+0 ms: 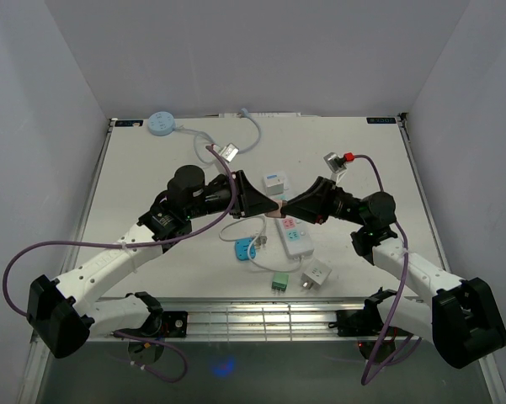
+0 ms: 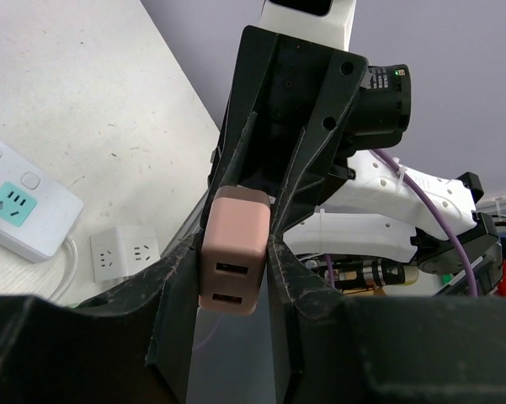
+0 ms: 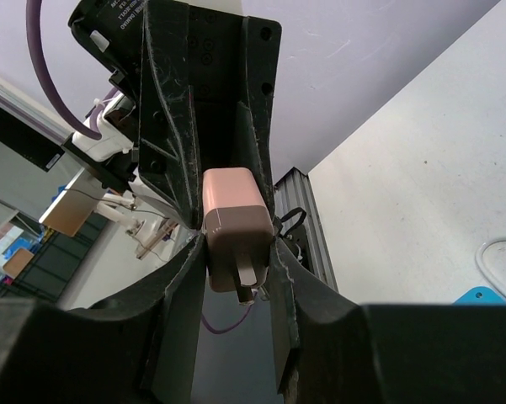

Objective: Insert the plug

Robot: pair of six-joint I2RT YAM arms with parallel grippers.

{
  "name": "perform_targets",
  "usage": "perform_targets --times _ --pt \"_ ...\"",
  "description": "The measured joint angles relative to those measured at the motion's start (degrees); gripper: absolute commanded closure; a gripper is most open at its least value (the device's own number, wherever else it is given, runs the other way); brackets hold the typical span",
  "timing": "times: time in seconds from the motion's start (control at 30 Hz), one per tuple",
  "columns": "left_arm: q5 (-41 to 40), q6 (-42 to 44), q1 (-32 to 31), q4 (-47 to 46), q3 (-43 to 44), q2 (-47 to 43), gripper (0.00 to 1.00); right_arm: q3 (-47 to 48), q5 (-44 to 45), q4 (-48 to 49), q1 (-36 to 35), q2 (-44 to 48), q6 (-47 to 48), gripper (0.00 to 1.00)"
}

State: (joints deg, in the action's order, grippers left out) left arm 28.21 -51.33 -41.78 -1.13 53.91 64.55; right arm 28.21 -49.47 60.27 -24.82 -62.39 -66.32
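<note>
Two arms lean in over the white table (image 1: 143, 177) and meet nose to nose near its middle. Far left, at the back edge, lies a round pale-blue disc (image 1: 161, 123) with a white cord. Coming across, the left gripper (image 1: 265, 207) points right. Its fingers (image 2: 181, 286) are closed against both sides of the pink plug (image 1: 278, 212), and the end with two slots faces its wrist camera. The plug hangs in the air between the two arms, over the far end of the white power strip (image 1: 295, 236) and clear of it. Nearer to me on the tabletop sit a blue adapter (image 1: 245, 249), then a green adapter (image 1: 279, 284) and a white cube adapter (image 1: 317, 274). On the right, the right gripper (image 1: 291, 210) points left and is clamped tight on the same plug, the pronged end turned toward its own camera.
</note>
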Motion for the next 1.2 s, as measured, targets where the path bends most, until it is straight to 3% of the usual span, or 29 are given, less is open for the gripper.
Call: perform_targets --times 0.13,0.2,0.3,0.47,0.5,0.53,0.63,0.93,1.2 --pt "0.2 0.2 0.0 -0.1 0.0 0.0 0.67 0.0 0.0 0.0 0.0 0.0 -0.3 0.92" --pt "0.0 0.4 0.0 0.2 0.0 0.0 0.82 -0.3 0.1 0.2 0.0 0.0 -0.4 0.92" --pt "-0.4 0.6 0.0 1.2 0.0 -0.1 1.00 -0.8 0.3 0.0 0.0 0.0 -0.3 0.81" --pt "-2.0 0.9 -0.1 3.4 0.2 -0.4 1.00 -1.0 1.0 -1.8 -0.4 0.1 1.2 0.63" --pt "-2.6 0.9 -0.2 4.3 0.4 -0.4 1.00 -1.0 1.2 -2.6 -0.4 0.2 1.6 0.56" --pt "-3.5 0.9 -0.3 5.4 0.8 -0.3 1.00 -1.0 1.4 -3.4 -0.5 0.3 2.2 0.42" --pt "-7.9 0.3 -0.3 10.7 3.1 0.1 1.00 -1.0 2.6 -6.6 -0.4 1.4 5.4 0.29" --pt "-22.6 -2.6 0.0 25.1 13.8 7.6 1.00 -0.7 10.7 -24.5 0.8 7.1 17.7 0.23" --pt "-32.5 -4.8 0.0 31.3 15.3 8.6 1.00 3.1 21.7 -45.7 1.1 7.6 31.2 0.20"
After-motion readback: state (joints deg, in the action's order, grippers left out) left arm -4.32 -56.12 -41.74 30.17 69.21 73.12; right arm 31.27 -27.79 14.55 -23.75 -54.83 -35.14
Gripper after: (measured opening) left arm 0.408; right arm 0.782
